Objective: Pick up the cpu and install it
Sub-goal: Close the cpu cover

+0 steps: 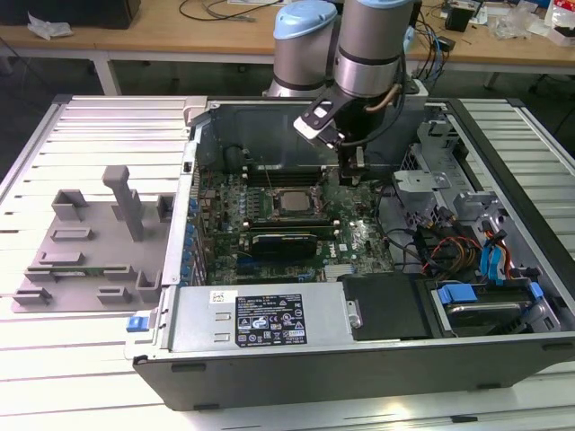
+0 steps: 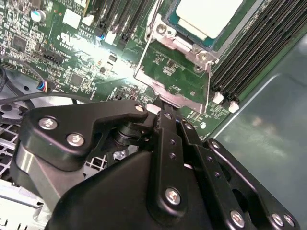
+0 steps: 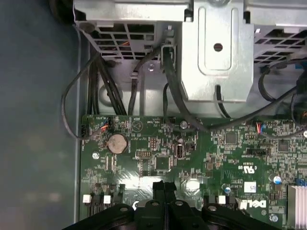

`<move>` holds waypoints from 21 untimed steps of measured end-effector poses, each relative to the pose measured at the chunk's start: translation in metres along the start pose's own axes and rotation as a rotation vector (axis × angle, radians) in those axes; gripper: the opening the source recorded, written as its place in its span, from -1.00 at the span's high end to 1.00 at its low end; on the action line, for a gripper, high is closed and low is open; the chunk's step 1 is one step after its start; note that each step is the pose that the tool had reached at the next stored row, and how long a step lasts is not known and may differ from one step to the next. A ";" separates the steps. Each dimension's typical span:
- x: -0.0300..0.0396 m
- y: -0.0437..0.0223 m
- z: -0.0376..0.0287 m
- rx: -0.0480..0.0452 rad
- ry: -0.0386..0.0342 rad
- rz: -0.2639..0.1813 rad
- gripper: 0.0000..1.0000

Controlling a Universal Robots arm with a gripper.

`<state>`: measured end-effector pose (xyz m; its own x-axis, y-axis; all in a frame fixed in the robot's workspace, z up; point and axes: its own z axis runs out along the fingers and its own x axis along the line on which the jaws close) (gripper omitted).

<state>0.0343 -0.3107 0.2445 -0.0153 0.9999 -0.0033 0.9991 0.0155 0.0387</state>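
Hanging over the motherboard (image 1: 359, 238) inside the open case (image 1: 359, 377), the gripper (image 1: 353, 172) points down with its two fingers pressed together and nothing between them. Both wrist views show the black fingertips meeting in a thin seam just above the green board.

The cpu (image 1: 292, 202) sits in its socket (image 1: 272, 210), silvery top up, near the middle of the board. It is just to the exterior view's left of the gripper and apart from it. In the second wrist view the chip lies beyond the fingertips, with a metal bracket (image 2: 172, 79) between them and memory slots (image 2: 259, 43) alongside. Whether that bracket is latched over the chip is hard to tell from this angle.

In the first wrist view black cables (image 3: 103, 86) run from the board's edge up to a metal cage (image 3: 216, 67). A label (image 1: 269, 321) sits on the case's near wall. The case lies on a slatted table (image 1: 90, 126), with a grey fixture (image 1: 85, 251) to the exterior view's left.
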 end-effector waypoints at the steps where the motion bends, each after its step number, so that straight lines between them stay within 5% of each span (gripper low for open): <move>1: 0.0007 -0.0038 -0.0003 -0.0042 -0.0001 0.001 0.79; 5: 0.0037 -0.0194 -0.0010 -0.0177 -0.0004 0.003 0.79; 12: 0.0070 -0.0388 -0.0018 -0.0275 -0.0006 0.007 0.79; 18: 0.0074 -0.0428 -0.0019 -0.0288 -0.0006 0.008 0.79; 21: 0.0073 -0.0423 -0.0015 0.0229 -0.0001 0.008 0.79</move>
<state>-0.0081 -0.3040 0.2443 -0.0075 1.0000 -0.0032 0.9998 0.0075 0.0158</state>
